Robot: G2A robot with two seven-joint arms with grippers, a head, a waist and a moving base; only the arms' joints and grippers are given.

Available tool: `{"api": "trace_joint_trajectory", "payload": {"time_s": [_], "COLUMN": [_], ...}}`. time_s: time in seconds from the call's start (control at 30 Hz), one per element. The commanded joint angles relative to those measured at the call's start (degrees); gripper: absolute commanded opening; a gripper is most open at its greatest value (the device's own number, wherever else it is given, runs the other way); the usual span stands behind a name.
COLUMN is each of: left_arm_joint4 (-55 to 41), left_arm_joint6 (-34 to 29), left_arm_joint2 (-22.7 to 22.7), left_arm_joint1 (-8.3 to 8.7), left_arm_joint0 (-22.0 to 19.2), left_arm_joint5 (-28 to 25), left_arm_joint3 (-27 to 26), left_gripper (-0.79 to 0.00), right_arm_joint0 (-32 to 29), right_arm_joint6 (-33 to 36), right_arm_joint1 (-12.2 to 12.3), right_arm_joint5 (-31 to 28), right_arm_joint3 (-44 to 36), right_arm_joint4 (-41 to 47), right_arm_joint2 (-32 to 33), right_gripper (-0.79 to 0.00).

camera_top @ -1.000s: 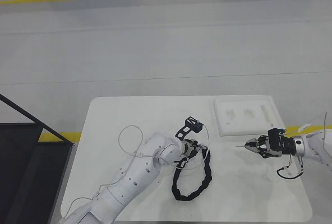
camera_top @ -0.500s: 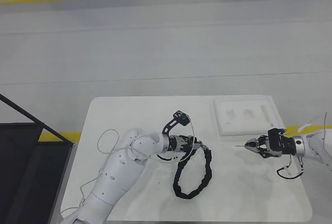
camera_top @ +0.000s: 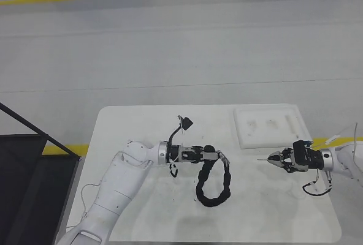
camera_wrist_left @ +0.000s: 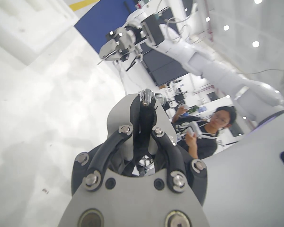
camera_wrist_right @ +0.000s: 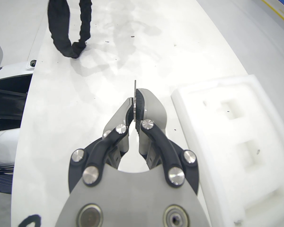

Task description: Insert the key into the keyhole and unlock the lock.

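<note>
Drew the left arm (camera_top: 132, 165) back toward 9 o'clock, with left jaws clamped on the head of the chain lock (camera_top: 213, 201) over mid surface (camera_top: 292, 208), loop sagging toward 6 o'clock; pinches the key (camera_wrist_right: 135, 90) in closed right jaws at 3 o'clock; risks missing the keyhole if that dangling head twists.

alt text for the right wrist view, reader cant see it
The right gripper is shut on the key, whose metal blade sticks out in front above the white table. Farther off a black chain lock loops down to the table, and a white foam tray lies beside the gripper.
</note>
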Motion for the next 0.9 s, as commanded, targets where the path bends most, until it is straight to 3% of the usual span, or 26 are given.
{"api": "trace_joint_trajectory", "payload": {"time_s": [0.0, 0.13, 0.37, 0.87], "left_arm_joint4": [-5.8, -14.5, -20.7, -28.2], "left_arm_joint6": [-0.4, -1.5, 0.0, 3.9], "left_arm_joint2": [1.2, 3.3, 6.9, 14.6], "left_arm_joint1": [0.29, 0.74, 0.90, -0.94], "left_arm_joint0": [-0.5, -1.4, -3.0, -6.0], "left_arm_joint5": [0.5, 1.6, 0.0, -3.8], "left_arm_joint3": [0.9, 2.5, 6.2, 14.0], "left_gripper": [-0.785, -0.785, -0.785, -0.785], "right_arm_joint0": [0.0, 0.0, 0.0, 0.0], "right_arm_joint6": [0.0, 0.0, 0.0, 0.0], "right_arm_joint1": [0.0, 0.0, 0.0, 0.0], "right_arm_joint5": [0.0, 0.0, 0.0, 0.0], "right_arm_joint3": [0.0, 0.0, 0.0, 0.0], "right_arm_joint4": [0.0, 0.0, 0.0, 0.0], "right_arm_joint2": [0.0, 0.0, 0.0, 0.0], "right_gripper": [-0.785, -0.785, -0.785, -0.785]}}
